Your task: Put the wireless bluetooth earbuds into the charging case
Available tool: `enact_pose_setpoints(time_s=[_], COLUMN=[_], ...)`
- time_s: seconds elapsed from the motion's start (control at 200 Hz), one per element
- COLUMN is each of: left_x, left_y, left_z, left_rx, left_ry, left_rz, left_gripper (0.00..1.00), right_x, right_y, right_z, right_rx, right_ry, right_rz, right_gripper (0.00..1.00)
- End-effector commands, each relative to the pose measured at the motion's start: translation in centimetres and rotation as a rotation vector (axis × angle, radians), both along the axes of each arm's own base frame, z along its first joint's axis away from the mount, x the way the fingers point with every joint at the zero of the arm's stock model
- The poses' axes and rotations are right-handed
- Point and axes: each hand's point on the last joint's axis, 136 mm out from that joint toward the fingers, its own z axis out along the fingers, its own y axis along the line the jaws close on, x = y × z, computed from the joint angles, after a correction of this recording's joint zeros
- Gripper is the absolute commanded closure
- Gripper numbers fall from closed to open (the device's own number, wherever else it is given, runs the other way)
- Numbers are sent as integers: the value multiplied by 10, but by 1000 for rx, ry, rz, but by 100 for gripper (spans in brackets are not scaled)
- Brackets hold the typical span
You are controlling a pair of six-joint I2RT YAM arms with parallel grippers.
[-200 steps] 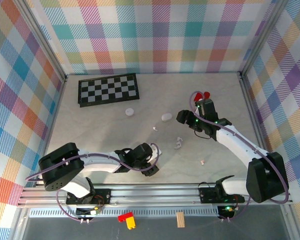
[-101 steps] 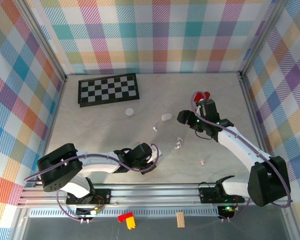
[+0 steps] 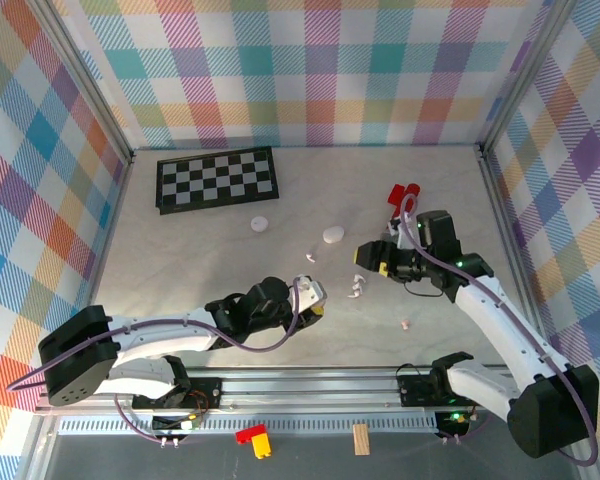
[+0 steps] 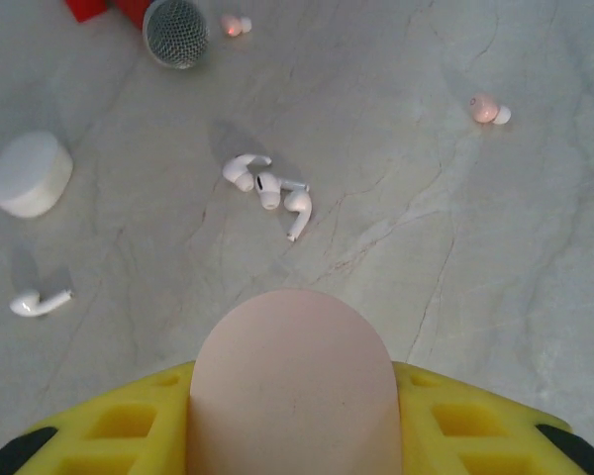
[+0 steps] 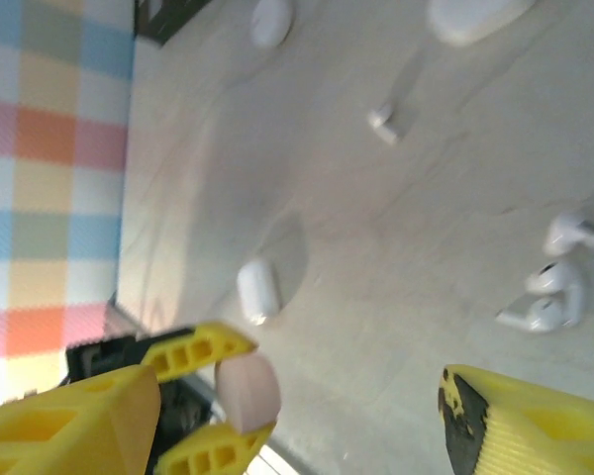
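My left gripper (image 4: 289, 421) is shut on a pink pebble-shaped charging case (image 4: 289, 346), which stands up between its yellow fingers (image 4: 475, 421); in the top view this gripper (image 3: 311, 300) is near the table's middle front. Three white earbuds (image 4: 269, 188) lie in a cluster (image 3: 357, 287) just ahead of it. A lone white earbud (image 4: 38, 301) lies further left (image 3: 310, 257). My right gripper (image 3: 370, 255) hovers open beside the cluster (image 5: 549, 287), nothing between its fingers (image 5: 69, 426).
A white case (image 4: 28, 175) sits behind the earbuds (image 3: 333, 234), and a white disc (image 3: 259, 225) lies left of it. Another small white case (image 5: 258, 290) lies by my left gripper. Pink earbuds (image 4: 487, 109) (image 3: 406, 324), a red-handled mesh object (image 4: 175, 32) and a chequerboard (image 3: 217, 178) are also here.
My left gripper has closed on the pink case and lifted it. My right gripper has moved up and nearer, to beside the cluster.
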Motion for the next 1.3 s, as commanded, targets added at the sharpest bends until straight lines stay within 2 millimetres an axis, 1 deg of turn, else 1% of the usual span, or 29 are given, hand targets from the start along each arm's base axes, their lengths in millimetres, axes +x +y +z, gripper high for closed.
enact_pose_setpoints(time_s=[0.0,0.11,0.195,0.36,0.42,0.485,0.585,0.745,0.89,0.92,0.95,1.025,1.085,1.115,1.155,1.195,1.245,1.295], left_x=[7,6,5,3,2,2,2,-2,1,2,3,6,9,10,12,13,14,15], left_y=[-20,-29,-34,-41,-42,-41,-41,-42,-41,-41,-41,-40,-39,-38,-36,-34,-32,-29], left_z=[46,67,77,85,88,91,91,89,96,96,97,101,109,115,122,130,139,147], left_rx=[-85,-138,-166,-186,-197,-206,-204,-205,-224,-222,-222,-252,-310,-351,-408,-463,-523,-584], left_ry=[-127,-147,-155,-158,-161,-164,-162,-148,-161,-164,-165,-166,-163,-165,-157,-154,-152,-145], left_rz=[-75,-105,-124,-152,-155,-151,-153,-171,-155,-148,-144,-114,-90,-80,-66,-55,-52,-50], left_gripper=[62,62,62,62,62,62,61,61,59,58,53,30,16,11,8,7,7,10], right_x=[-30,-43,-51,-56,-56,-56,-54,-52,-53,-54,-54,-52,-50,-49,-47,-46,-44,-42], right_y=[19,31,40,51,54,55,54,56,59,58,58,55,52,51,50,49,48,46], right_z=[8,10,8,0,-2,-1,-2,5,16,19,22,28,34,38,47,57,70,82], right_rx=[130,160,151,145,147,152,146,167,208,214,219,227,246,261,294,331,378,425], right_ry=[9,6,10,48,58,59,45,34,11,3,-3,-15,-23,-25,-37,-54,-74,-81], right_rz=[168,247,288,328,334,335,324,325,338,335,333,314,297,289,284,280,271,260], right_gripper=[26,27,27,28,30,35,46,64,76,77,77,78,79,79,79,80,80,81])
